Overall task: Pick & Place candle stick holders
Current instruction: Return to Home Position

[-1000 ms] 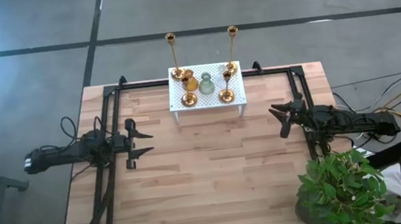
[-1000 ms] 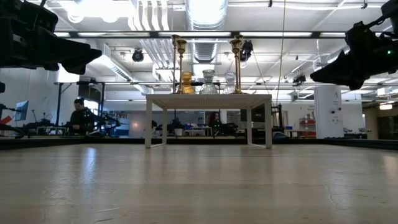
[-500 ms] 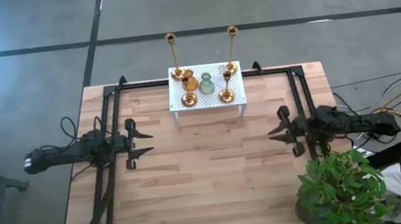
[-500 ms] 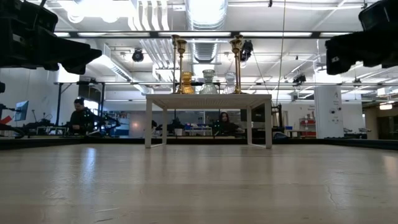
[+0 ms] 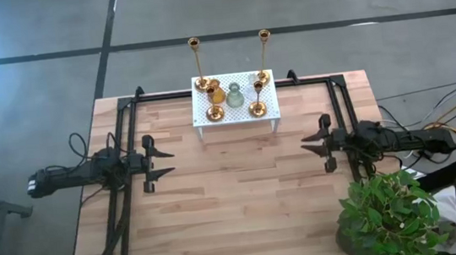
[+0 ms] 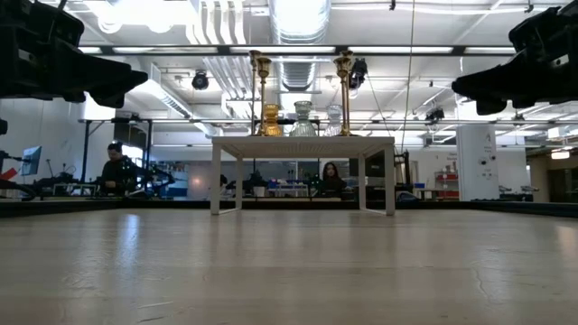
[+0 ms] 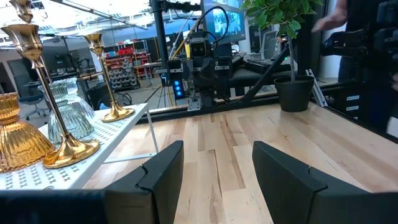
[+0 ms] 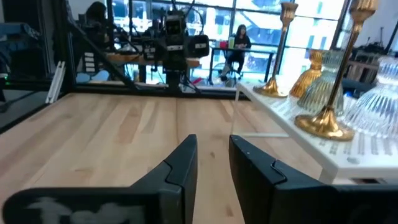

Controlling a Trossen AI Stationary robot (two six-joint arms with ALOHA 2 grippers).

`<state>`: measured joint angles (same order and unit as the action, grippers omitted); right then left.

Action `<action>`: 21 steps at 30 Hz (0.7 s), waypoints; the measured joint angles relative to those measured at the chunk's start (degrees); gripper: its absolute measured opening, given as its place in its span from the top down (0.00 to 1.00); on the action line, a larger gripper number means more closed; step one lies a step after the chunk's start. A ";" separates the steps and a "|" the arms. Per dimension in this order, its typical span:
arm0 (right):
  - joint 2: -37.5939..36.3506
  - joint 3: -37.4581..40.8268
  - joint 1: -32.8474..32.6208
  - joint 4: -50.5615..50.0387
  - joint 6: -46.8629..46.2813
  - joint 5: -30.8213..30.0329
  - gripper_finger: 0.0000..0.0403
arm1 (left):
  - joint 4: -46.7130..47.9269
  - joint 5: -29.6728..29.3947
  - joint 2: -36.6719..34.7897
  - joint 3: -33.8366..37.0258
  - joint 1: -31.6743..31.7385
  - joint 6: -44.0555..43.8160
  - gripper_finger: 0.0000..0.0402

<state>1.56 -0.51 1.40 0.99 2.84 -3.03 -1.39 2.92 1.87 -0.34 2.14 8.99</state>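
The candle stick holders stand by their bases on a white perforated rack (image 5: 235, 110) at the table's far edge. Two are tall brass sticks (image 5: 197, 63) (image 5: 264, 54). In front of them are two more brass sticks (image 5: 214, 95), with amber, grey-green and clear glass ones between. The low view shows them above the rack top (image 6: 302, 140). My left gripper (image 5: 169, 164) hovers open at the table's left and points level toward the right, with nothing between its fingers (image 7: 165, 168). My right gripper (image 5: 305, 146) hovers at the right and points level toward the left. A narrow empty gap shows between its fingers (image 8: 186, 158).
A potted plant (image 5: 390, 212) stands at the near right corner, close beside my right arm. Black frame rails (image 5: 126, 130) (image 5: 344, 102) run along both table sides. Bare wooden tabletop (image 5: 244, 202) lies between the arms. A person (image 6: 329, 173) sits in the room behind.
My right gripper has swung and rolled from a slanted pose, pointing partly toward the far edge, to level. It now points straight toward the table's left. The candle stick holders have stayed where they were.
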 joint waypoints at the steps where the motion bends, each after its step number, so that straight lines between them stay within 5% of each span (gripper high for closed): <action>1: 0.41 0.00 -0.01 -0.02 -0.40 0.01 0.78 | 0.00 0.00 0.02 0.00 -0.01 0.00 0.51; 21: 2.37 0.00 0.00 0.00 -0.86 0.02 0.83 | 0.00 0.00 0.04 0.00 0.01 0.00 0.51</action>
<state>3.92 -0.51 1.40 0.99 1.98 -3.01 -1.39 2.92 1.91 -0.34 2.15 8.99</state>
